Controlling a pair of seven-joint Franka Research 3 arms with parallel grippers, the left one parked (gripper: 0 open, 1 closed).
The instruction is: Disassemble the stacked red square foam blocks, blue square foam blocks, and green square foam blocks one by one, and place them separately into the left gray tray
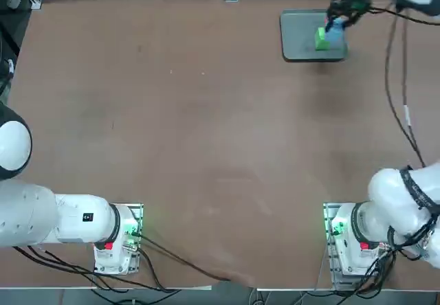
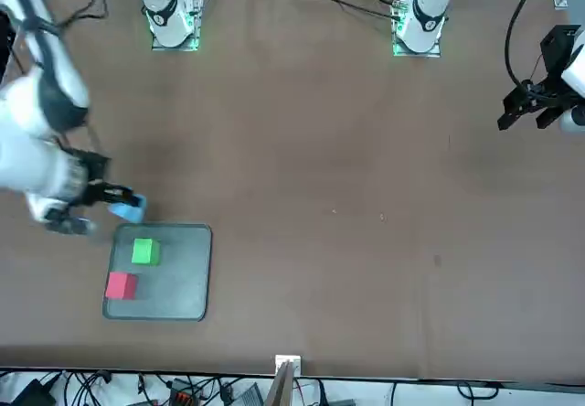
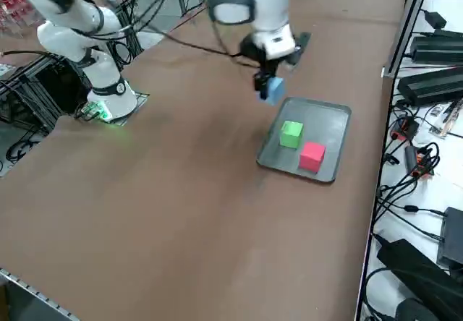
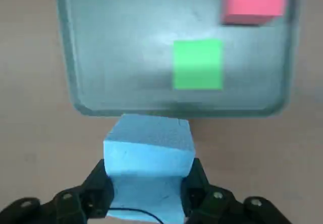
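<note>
My right gripper (image 2: 123,207) (image 3: 269,86) (image 4: 147,186) is shut on the blue cube (image 4: 149,156) (image 2: 129,208) (image 3: 273,90) (image 1: 335,33) and holds it in the air just outside the near edge of the gray tray (image 2: 187,283) (image 3: 329,126) (image 4: 121,47) (image 1: 295,34). The green cube (image 2: 143,251) (image 3: 291,134) (image 4: 197,64) (image 1: 321,40) rests flat in the tray. Beside it, also in the tray and apart from it, lies the red cube (image 2: 121,285) (image 3: 312,156) (image 4: 252,2). In the top view the red cube is hidden under my arm.
The tray sits near the table's far right corner, close to the table edge (image 3: 376,162). Cables and power bricks (image 3: 434,82) lie beyond that edge. The brown tabletop (image 1: 206,126) spreads wide toward the robot bases.
</note>
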